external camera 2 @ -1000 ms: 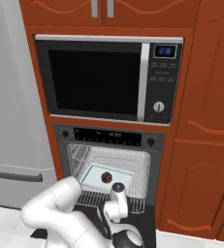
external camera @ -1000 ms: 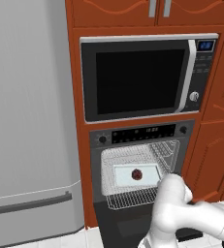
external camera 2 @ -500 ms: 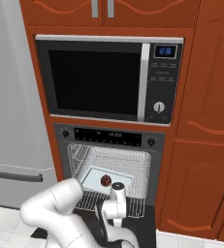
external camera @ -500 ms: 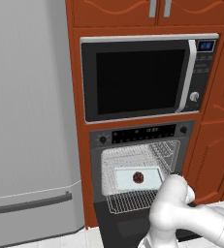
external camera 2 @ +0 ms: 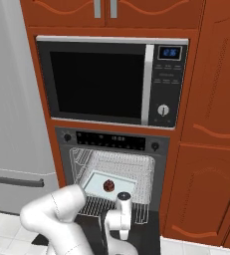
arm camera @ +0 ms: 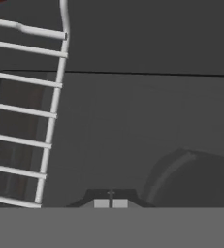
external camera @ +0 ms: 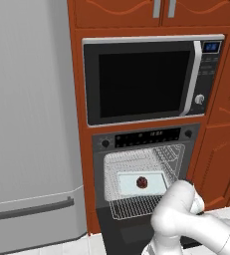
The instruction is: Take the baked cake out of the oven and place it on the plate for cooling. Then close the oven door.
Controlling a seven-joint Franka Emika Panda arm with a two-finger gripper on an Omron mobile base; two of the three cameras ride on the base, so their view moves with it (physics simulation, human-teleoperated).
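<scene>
Reddish-brown and very small, the baked cake (external camera: 142, 183) sits on a pale tray (external camera: 155, 186) resting on the pulled-out wire rack (external camera: 121, 208) of the oven (external camera: 146, 140), roughly central, as in the earlier frames; its position has shifted slightly outward since the earliest. The oven door (external camera 2: 149, 234) hangs open below the rack. In the hand view, the pincer (arm camera: 110, 204) is clenched, its two tips pressed together with nothing between them; a second ago it stood slightly parted. It faces the dark door surface, with the rack's edge to one side. The arm has dropped a little lower in both base views than one second ago. The microwave (external camera: 149, 79) above and the grey fridge (external camera: 29, 124) beside it stand as before.
</scene>
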